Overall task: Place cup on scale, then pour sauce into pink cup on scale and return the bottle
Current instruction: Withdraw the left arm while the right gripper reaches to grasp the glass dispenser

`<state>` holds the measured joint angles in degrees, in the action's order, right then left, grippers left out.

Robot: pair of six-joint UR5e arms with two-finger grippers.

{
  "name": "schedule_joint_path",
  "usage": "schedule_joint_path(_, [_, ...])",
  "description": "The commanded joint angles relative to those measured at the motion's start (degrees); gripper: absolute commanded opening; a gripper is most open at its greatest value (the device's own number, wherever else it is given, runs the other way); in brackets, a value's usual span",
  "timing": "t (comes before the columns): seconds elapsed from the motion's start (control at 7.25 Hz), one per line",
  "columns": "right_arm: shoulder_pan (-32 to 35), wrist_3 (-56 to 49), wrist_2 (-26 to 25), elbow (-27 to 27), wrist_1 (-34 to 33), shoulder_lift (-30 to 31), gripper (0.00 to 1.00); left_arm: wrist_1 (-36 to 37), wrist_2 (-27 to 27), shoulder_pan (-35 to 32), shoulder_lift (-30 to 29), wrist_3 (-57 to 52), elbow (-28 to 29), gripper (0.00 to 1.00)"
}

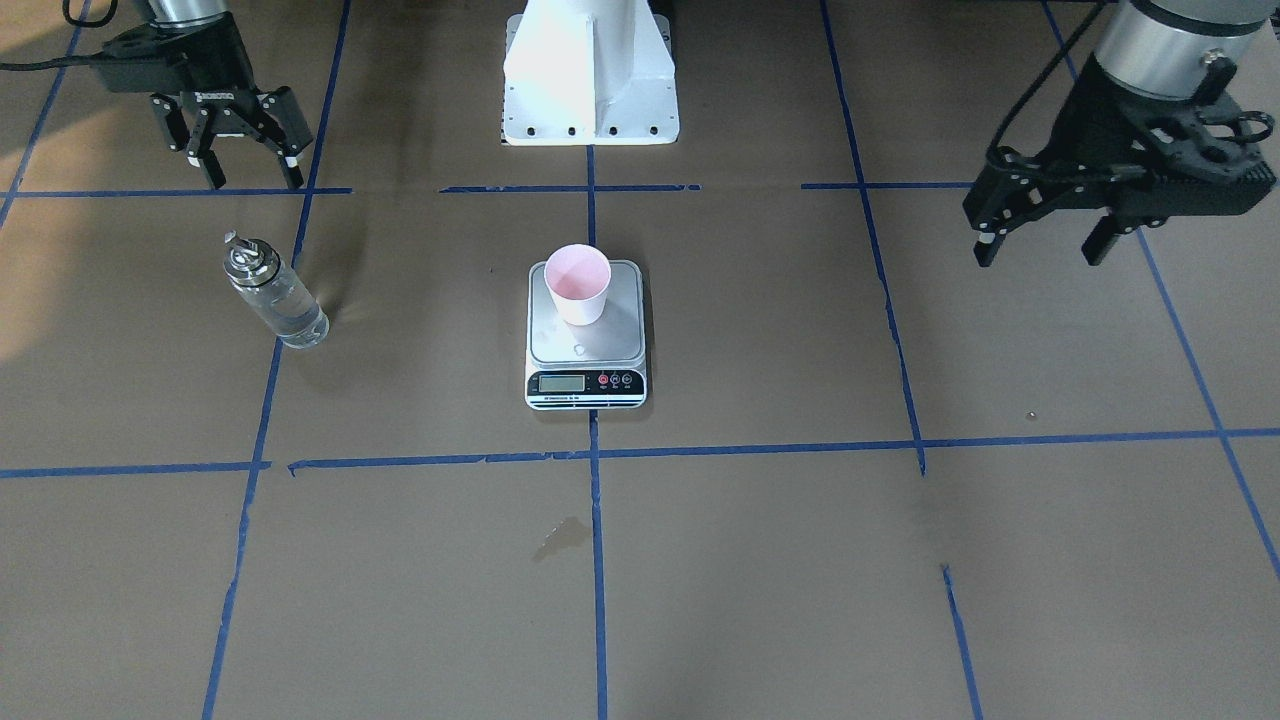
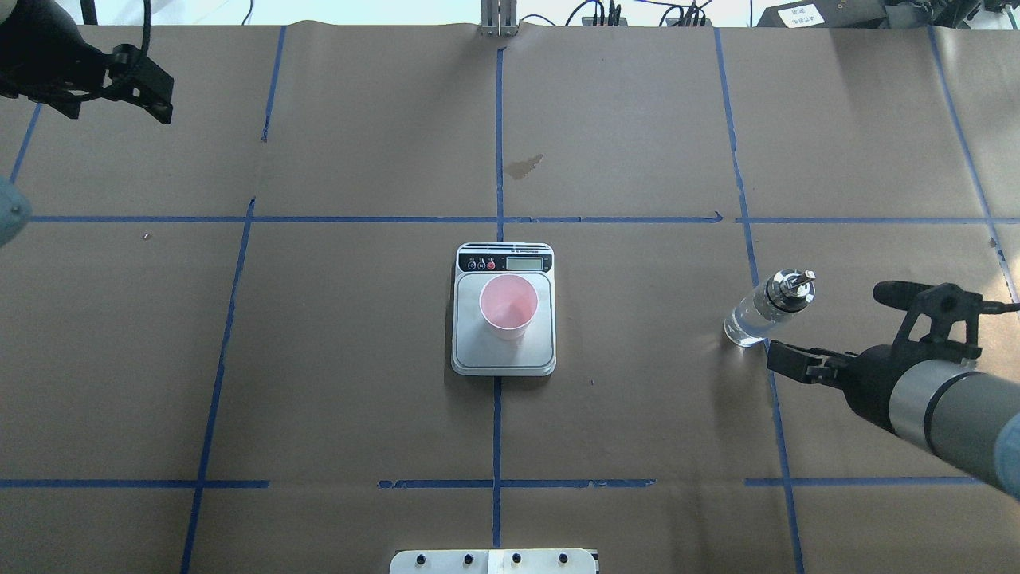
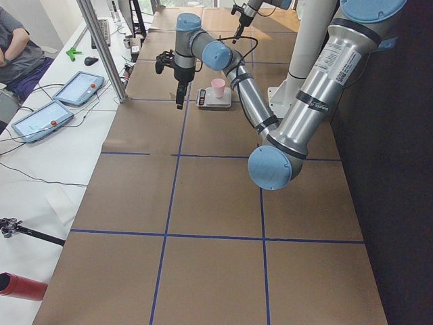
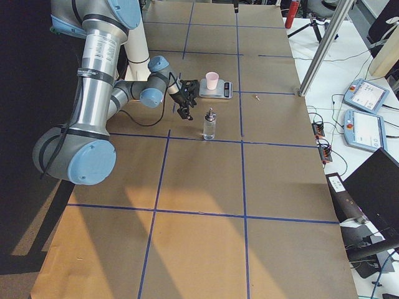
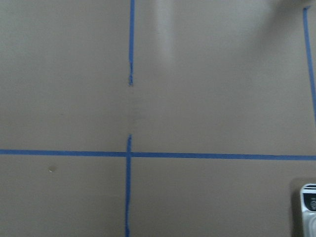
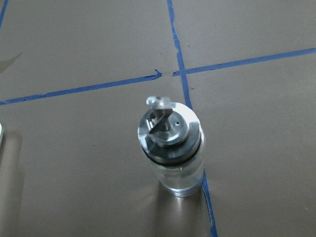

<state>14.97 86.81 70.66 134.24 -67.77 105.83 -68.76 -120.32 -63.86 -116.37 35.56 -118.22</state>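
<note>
Exterior front-facing: right claw (image 1: pixel 252 172) spread, empty

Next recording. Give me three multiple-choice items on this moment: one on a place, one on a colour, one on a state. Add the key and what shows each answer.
1. Where does the small pale pink paper cup stand relative to the flat steel-plated kitchen scale?
A beside it
B on its plate
C under it

2. What colour are the tape lines on the brown paper-covered table?
A red
B yellow
C blue

3. How is the small clear glass bottle with the silver pour spout?
A upright on the table, ungrasped
B lying on its side
C tilted over the cup

Key:
1 B: the overhead view shows the cup's base on the plate.
2 C: every grid line is blue.
3 A: it stands alone, the right end effector is open near it without touching, and the left end effector is open far off.
</note>
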Motion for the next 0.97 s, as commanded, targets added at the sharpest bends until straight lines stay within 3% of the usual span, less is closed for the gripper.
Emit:
schedule_joint_path(0.0, [-5.30,0.74,-15.06,-7.20,0.27,-3.16,1.00,-0.49,0.43,-1.62,3.85,-9.34,1.23,1.00])
schedule_joint_path(0.41, [-5.39,-3.14,-21.17,-10.74,0.62,-4.14,1.00,-8.80,0.78,-1.97,11.41,-18.59,2.63,1.00])
schedule_joint_path(0.83, [-5.04,-5.32,-23.11,-17.86,5.53,-7.84,1.00,-11.57,0.79,-2.85,11.96,-18.60,4.75,1.00])
